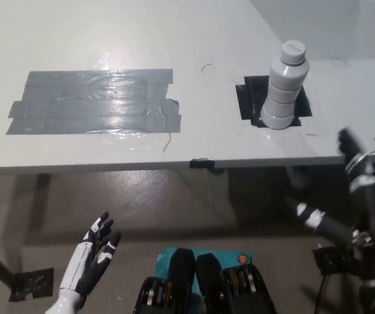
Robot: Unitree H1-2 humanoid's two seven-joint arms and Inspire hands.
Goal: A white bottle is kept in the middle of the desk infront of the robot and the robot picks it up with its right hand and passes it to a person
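Bottle beyond right robot hand

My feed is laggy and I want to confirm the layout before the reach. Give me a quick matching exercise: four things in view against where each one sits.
Things:
1. white bottle
2. grey tape patch
3. left hand
4. right hand

Places:
A. below the desk edge at lower left, fingers spread, holding nothing
B. flat on the desk's left part
C. upright on a black tape square, on the desk's right part
D. at the desk's front edge on the right, short of the bottle

Pairs: 1-C, 2-B, 3-A, 4-D
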